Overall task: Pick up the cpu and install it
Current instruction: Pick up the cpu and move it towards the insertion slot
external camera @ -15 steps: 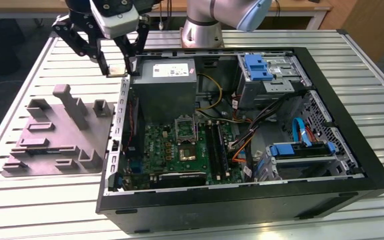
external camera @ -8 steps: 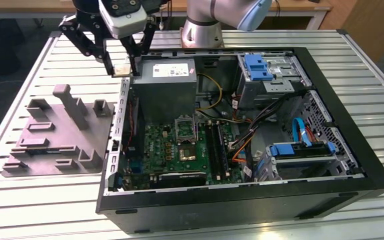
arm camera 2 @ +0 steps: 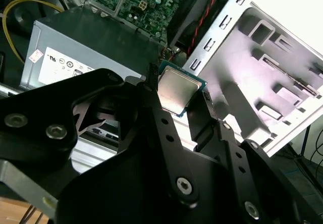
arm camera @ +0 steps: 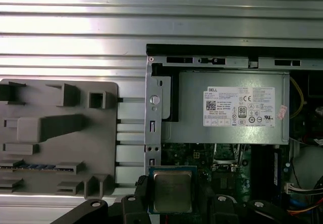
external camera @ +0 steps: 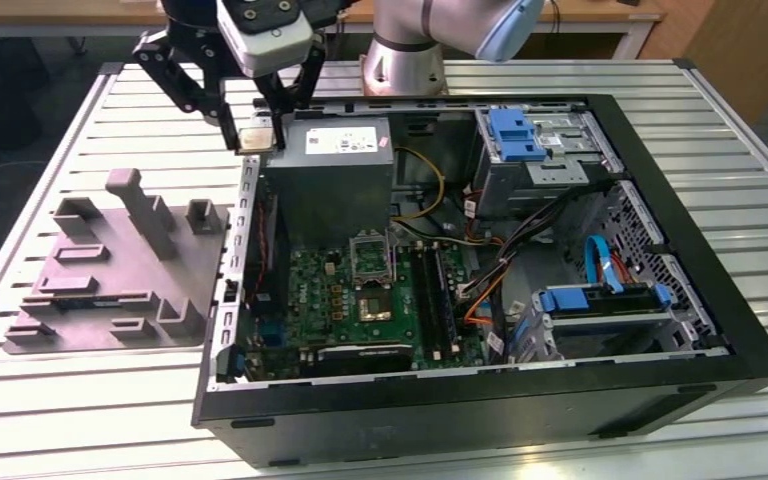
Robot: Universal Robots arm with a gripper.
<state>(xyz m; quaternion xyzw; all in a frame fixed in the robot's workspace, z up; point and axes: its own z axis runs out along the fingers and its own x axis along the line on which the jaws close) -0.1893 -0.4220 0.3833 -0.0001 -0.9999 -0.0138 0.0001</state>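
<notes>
The cpu [external camera: 259, 134] [arm camera 2: 176, 90] [arm camera: 172, 190], a small square chip with a silvery top, sits pinched between the black fingers of my gripper [external camera: 259, 140] [arm camera 2: 178, 96] [arm camera: 172, 193]. In the exterior view the gripper hangs above the far left corner of the open computer case [external camera: 704, 300], beside the power supply. The green motherboard [external camera: 337, 305] lies inside the case, with its metal-framed socket [external camera: 375, 300] well below and to the exterior view's right of the gripper. The socket's frame [external camera: 369, 250] stands open.
A big grey power supply box [external camera: 337, 170] [arm camera: 227, 108] with a white label stands just beside the gripper. A grey moulded fixture plate [external camera: 111, 270] [arm camera: 55, 133] lies on the slatted table left of the case. Cables and blue drive bays [external camera: 598, 300] fill the case's right side.
</notes>
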